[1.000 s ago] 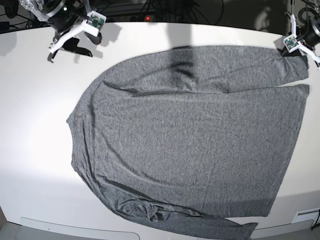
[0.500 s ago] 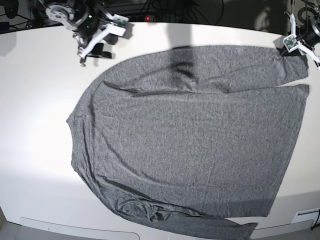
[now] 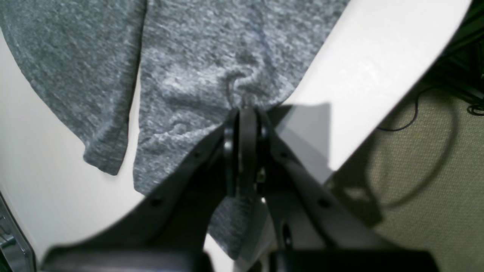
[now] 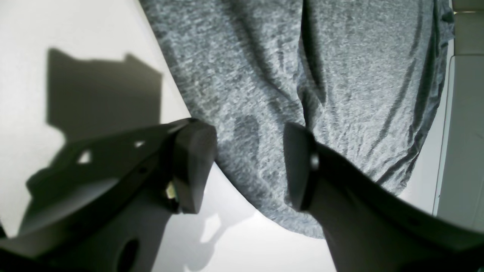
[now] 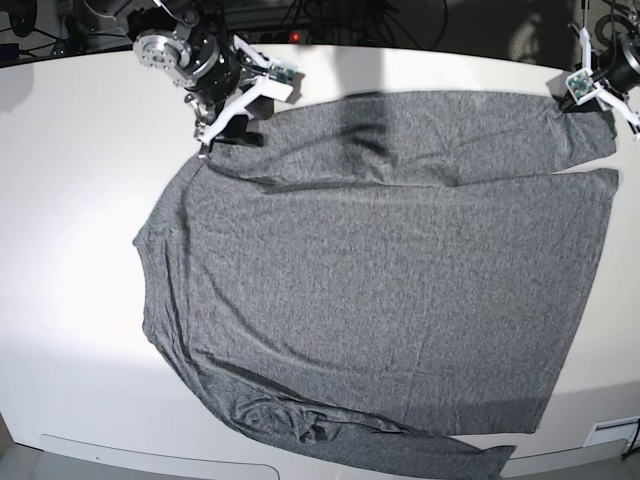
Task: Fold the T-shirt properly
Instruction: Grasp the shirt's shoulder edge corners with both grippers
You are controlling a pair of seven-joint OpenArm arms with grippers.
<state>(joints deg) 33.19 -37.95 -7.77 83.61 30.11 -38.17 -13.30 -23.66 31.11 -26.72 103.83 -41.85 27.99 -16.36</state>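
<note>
The heather-grey T-shirt (image 5: 380, 260) lies spread flat on the white table (image 5: 70, 250), with one long sleeve along the far edge and another bunched at the near edge. My left gripper (image 5: 612, 105) is at the far right corner. In the left wrist view it (image 3: 245, 111) is shut on the T-shirt (image 3: 208, 56) at the sleeve's end, where the cloth puckers at its tips. My right gripper (image 5: 225, 132) hovers at the far left shoulder. In the right wrist view it (image 4: 245, 166) is open and straddles the curved edge of the T-shirt (image 4: 340, 75), holding nothing.
Cables and dark floor run behind the table's far edge. Beige carpet with a black cable (image 3: 416, 170) shows beyond the right corner. A white panel (image 5: 150, 455) lies along the near edge, and a small white fixture (image 5: 610, 435) sits at the near right.
My right arm has swung rightward from the far left corner to the shirt's shoulder edge, with its jaws open. The left gripper and the shirt have stayed put.
</note>
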